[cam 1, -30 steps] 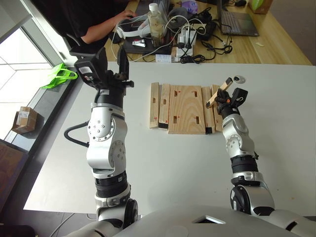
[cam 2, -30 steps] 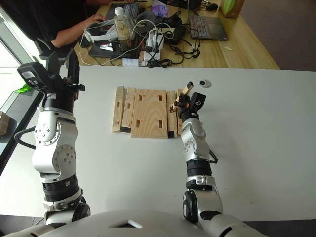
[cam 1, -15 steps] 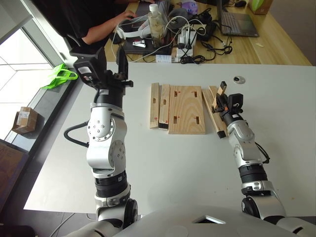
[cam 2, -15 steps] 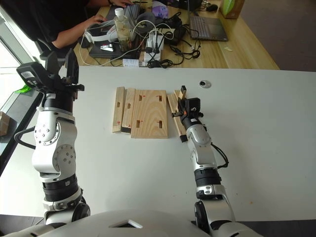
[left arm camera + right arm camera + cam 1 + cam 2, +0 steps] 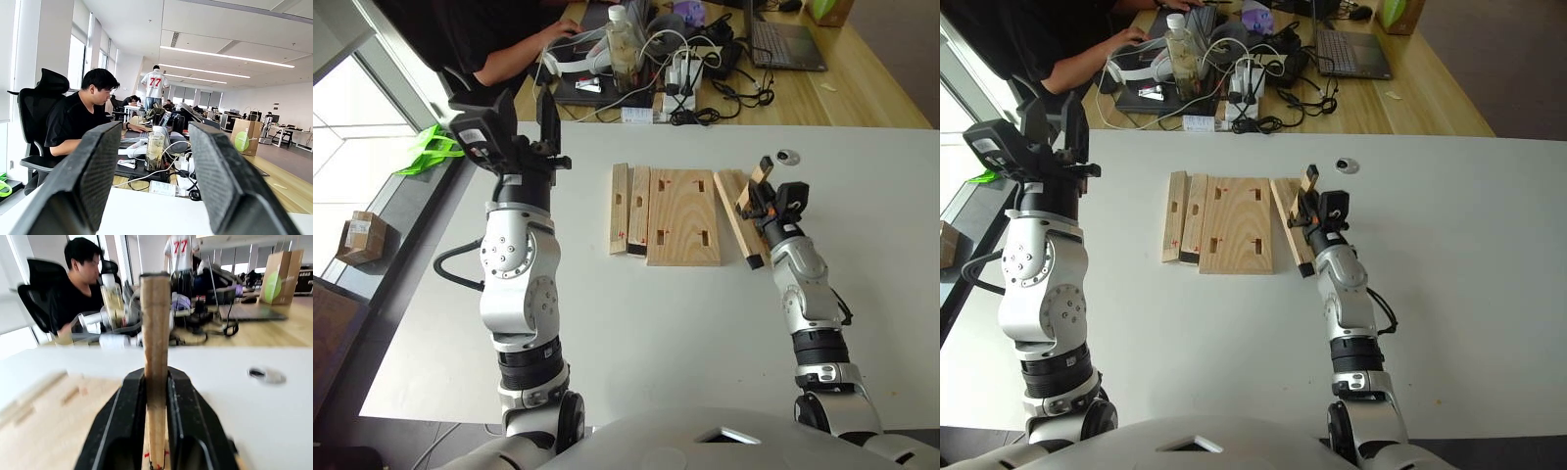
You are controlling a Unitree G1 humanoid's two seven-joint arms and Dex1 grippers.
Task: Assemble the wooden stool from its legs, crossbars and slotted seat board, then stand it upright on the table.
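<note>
The white table (image 5: 636, 323) bears the slotted seat board (image 5: 683, 217) flanked by wooden pieces (image 5: 639, 208).

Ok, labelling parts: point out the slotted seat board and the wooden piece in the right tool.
slotted seat board (image 5: 683, 215), left eye view, centre between slots
wooden piece (image 5: 155, 333), right wrist view, upper shaft

No legible txt on the parts: the pale slotted wooden seat board (image 5: 683, 217), mid-frame, & the flat pale wooden leg strips (image 5: 620, 209) left of it carry tiny red marks, too small to read; same w/ the red scribble at btm of the light wooden bar (image 5: 155, 357). White sticker (image 5: 473, 142) on black housing (image 5: 494, 127), upper left: print unreadable. Brown cardboard box (image 5: 243, 142), right of frame, bears a round green sign, no wording made out.
</note>
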